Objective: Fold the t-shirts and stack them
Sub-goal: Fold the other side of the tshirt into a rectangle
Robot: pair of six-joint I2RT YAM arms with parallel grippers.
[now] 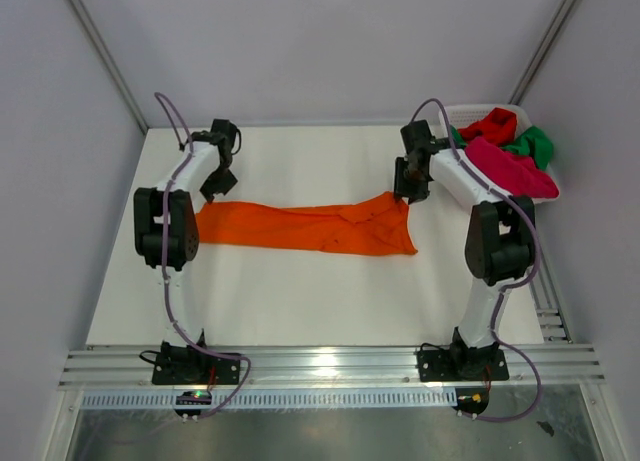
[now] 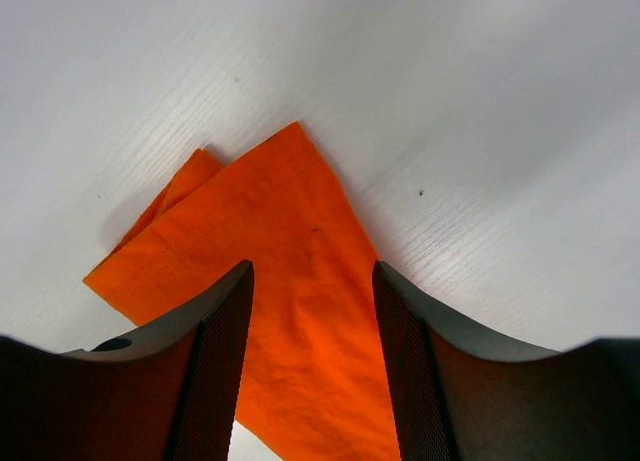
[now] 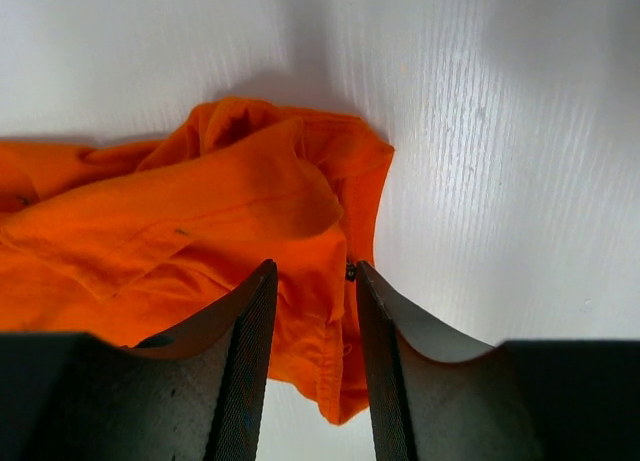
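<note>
A bright orange t-shirt [image 1: 300, 226] lies stretched in a long band across the middle of the table. My left gripper [image 1: 218, 186] hovers over its left end, open, the cloth's corner [image 2: 290, 221] showing flat on the table between the fingers [image 2: 215, 341]. Over the shirt's bunched right end [image 3: 200, 211] my right gripper [image 1: 405, 191] is open too, with a hemmed fold lying below the gap [image 3: 313, 271]. Neither gripper holds anything. Red [image 1: 493, 126], green [image 1: 535, 143] and magenta-pink [image 1: 510, 171] t-shirts are heaped at the back right.
A white lattice basket [image 1: 462, 111] at the back right corner holds the heaped shirts, close behind the right arm. Grey walls enclose the table on three sides. An aluminium rail [image 1: 330, 366] runs along the near edge by the arm bases.
</note>
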